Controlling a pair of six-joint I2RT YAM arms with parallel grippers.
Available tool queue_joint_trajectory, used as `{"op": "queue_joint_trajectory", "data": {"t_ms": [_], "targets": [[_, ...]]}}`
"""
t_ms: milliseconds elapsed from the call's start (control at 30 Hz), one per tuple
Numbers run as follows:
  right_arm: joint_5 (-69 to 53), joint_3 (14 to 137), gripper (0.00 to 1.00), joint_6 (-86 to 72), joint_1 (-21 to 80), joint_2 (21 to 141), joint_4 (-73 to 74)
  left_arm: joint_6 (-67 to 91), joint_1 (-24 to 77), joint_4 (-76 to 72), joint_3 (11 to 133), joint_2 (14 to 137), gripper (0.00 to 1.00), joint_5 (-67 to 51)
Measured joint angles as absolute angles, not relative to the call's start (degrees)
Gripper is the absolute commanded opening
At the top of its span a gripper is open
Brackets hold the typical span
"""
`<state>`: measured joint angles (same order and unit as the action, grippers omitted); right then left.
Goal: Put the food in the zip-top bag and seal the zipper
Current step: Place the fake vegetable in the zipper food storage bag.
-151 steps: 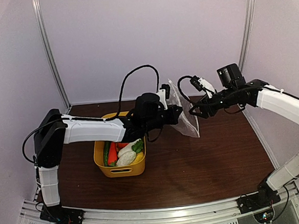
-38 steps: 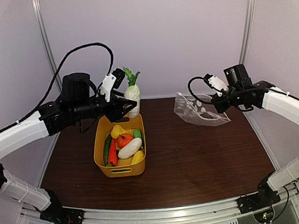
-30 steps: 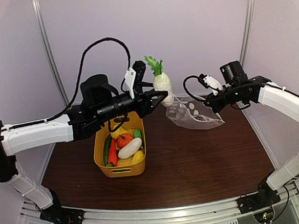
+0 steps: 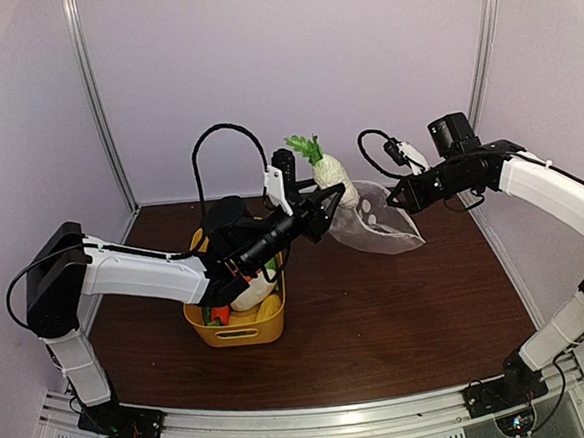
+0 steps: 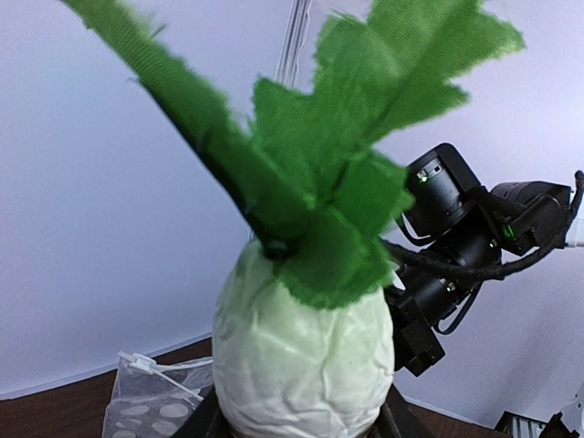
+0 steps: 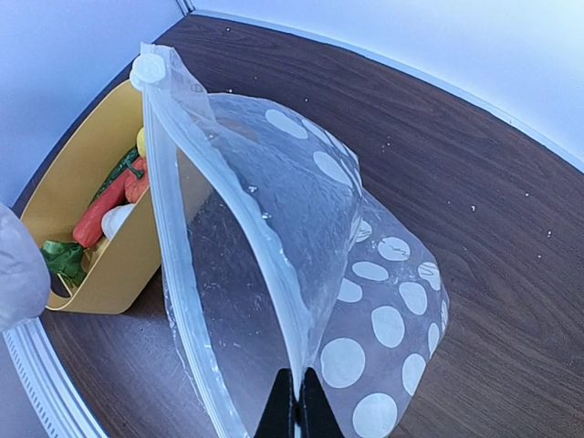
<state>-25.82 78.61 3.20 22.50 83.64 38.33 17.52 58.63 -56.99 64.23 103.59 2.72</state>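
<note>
My left gripper (image 4: 323,199) is shut on a piece of the food, a pale white-green vegetable (image 4: 327,172) with green cloth leaves (image 5: 310,173), held upright in the air. It hangs just left of the zip-top bag (image 4: 381,225). In the left wrist view the vegetable (image 5: 301,356) fills the space between the dark fingers (image 5: 398,422). My right gripper (image 6: 297,403) is shut on one lip of the bag (image 6: 365,301), which hangs with its mouth gaping. The zipper (image 6: 179,228) runs along that edge, with a white slider (image 6: 146,69) at its far end.
The yellow tub (image 4: 242,331) stands under my left forearm, left of the bag. It holds more toy vegetables, among them a red-orange carrot (image 6: 102,208) and green pieces. Brown tabletop (image 4: 399,312) lies around it, with white walls close behind and at both sides.
My left arm has swung right, carrying the vegetable from over the tub up to the bag's mouth. My right gripper has held the bag raised, shifting it slightly.
</note>
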Motion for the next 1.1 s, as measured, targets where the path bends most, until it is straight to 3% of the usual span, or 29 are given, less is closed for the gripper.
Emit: {"op": "queue_joint_trajectory", "data": {"t_ms": [533, 1100], "targets": [[-25.04, 78.61, 0.00, -4.58, 22.35, 83.64, 35.38, 27.09, 59.77, -57.19, 76.64, 113.97, 0.20, 11.92], [-25.74, 78.39, 0.00, -7.97, 22.13, 83.13, 33.45, 29.08, 62.22, -42.52, 92.77, 125.38, 0.20, 22.98]]}}
